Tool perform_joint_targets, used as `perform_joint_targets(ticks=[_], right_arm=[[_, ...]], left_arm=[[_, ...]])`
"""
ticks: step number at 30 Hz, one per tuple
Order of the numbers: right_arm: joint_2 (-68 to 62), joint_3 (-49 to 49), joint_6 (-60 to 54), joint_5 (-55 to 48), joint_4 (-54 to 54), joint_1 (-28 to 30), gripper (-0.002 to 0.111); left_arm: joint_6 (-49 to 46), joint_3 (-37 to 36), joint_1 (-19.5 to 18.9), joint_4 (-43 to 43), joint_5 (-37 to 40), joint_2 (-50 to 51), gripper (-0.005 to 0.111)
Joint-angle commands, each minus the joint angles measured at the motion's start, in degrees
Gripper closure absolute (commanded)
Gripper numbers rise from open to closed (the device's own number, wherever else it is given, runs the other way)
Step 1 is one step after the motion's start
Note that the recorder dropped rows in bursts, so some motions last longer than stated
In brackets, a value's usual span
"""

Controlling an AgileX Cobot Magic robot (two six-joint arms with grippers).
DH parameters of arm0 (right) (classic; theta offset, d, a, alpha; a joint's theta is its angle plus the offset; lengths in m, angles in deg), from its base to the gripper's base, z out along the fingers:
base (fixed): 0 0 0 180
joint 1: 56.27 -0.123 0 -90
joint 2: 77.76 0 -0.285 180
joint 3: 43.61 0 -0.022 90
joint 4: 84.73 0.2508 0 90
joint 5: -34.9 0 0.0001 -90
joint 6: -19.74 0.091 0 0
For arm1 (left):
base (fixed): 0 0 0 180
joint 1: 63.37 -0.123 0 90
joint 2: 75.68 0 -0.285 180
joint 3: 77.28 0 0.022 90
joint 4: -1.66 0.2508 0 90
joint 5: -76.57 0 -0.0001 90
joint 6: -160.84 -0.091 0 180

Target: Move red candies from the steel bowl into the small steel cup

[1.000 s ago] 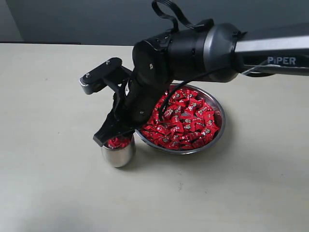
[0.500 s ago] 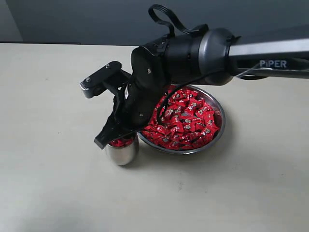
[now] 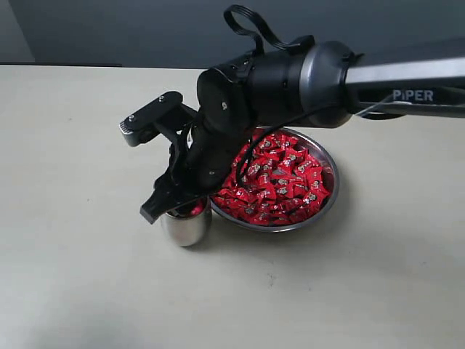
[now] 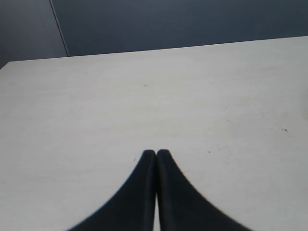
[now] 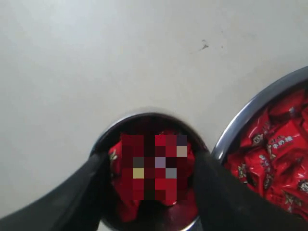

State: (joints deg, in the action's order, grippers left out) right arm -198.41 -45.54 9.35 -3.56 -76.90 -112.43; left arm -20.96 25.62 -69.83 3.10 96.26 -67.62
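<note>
The small steel cup (image 3: 186, 230) stands on the table just left of the steel bowl (image 3: 330, 198), nearly touching it. The bowl is heaped with red candies (image 3: 280, 182). My right gripper (image 3: 173, 208) hangs over the cup's mouth, open. In the right wrist view its fingers stand at opposite sides of the cup's rim (image 5: 144, 114), with red candies (image 5: 117, 155) lying loose in the cup between them. The bowl's rim (image 5: 250, 113) and its candies (image 5: 274, 144) show beside it. My left gripper (image 4: 156, 153) is shut over bare table, holding nothing.
The right arm's dark body (image 3: 276, 80) reaches in from the right, above the bowl's far left part. A pale table (image 3: 80, 276) spreads on all sides, and a dark wall (image 3: 109, 29) runs behind its far edge.
The right gripper's jaws have spread wider over the cup, and it has sunk a little toward the mouth. The cup sits slightly nearer the bowl than a second ago.
</note>
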Motion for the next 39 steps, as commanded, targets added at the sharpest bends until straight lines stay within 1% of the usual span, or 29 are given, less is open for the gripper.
perform_joint_targets(ticks=[1,16,24,39], right_arm=[[0.7,0.0,-0.1,-0.2,-0.1,0.1,0.055],[2.6,-0.1,-0.1,-0.2,0.0,0.1,0.055],[2.6,-0.1,0.1,-0.7,-2.2,0.1,0.055],[2.6,-0.1,0.1,-2.8,-1.2,0.1,0.055]], left_arm=[[0.1,-0.1,0.3,0.1,-0.6,-0.3,0.106],[0.1,-0.1,0.3,0.1,-0.6,-0.3,0.106],[0.1,-0.1,0.3,0.1,-0.6,-0.3,0.106],[0.1,-0.1,0.3,0.1,-0.6,-0.3,0.106]])
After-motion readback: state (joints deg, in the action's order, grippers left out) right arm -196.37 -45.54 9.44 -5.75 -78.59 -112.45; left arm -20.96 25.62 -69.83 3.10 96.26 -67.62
